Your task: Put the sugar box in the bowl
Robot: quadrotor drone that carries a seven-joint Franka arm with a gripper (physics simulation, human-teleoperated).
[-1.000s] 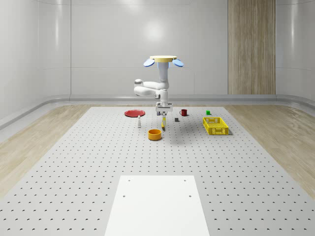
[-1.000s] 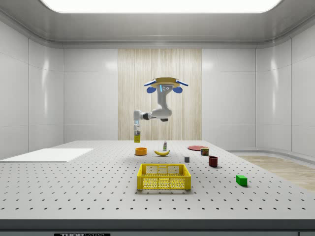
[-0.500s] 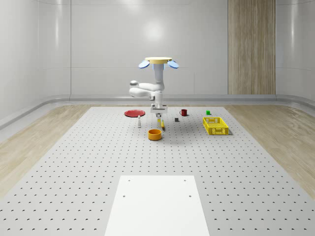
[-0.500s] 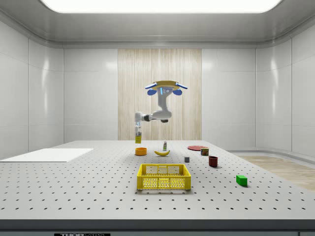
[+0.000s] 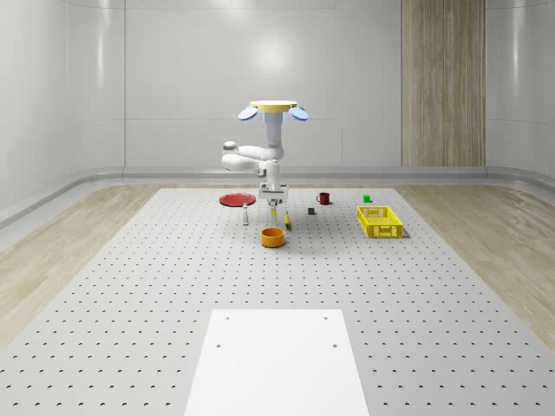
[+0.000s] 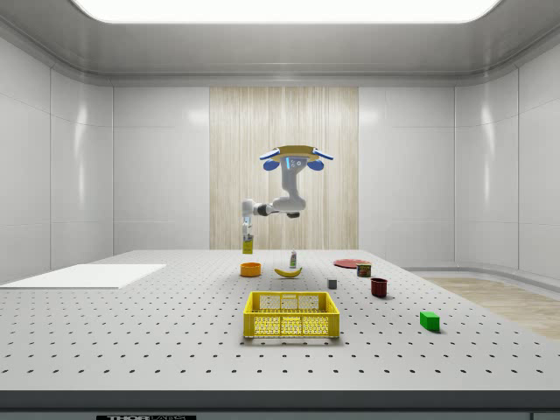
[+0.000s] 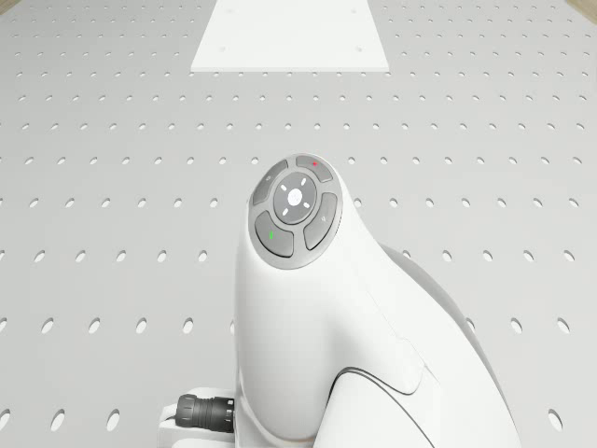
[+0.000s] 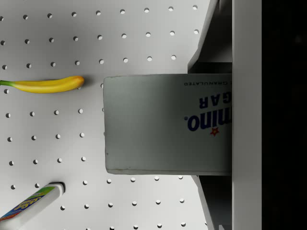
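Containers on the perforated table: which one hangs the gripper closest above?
The orange bowl. The gripper, shut on the sugar box, hangs just above it; the yellow crate and dark red mug stand farther away.

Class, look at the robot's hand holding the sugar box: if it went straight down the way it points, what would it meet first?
Probably the bare perforated grey table, not the orange bowl. The hand points down, gripping the white and yellow sugar box; the wrist view shows table holes beyond the box. Depth is hard to judge.

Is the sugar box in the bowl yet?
No. The sugar box hangs in the gripper above the orange bowl.
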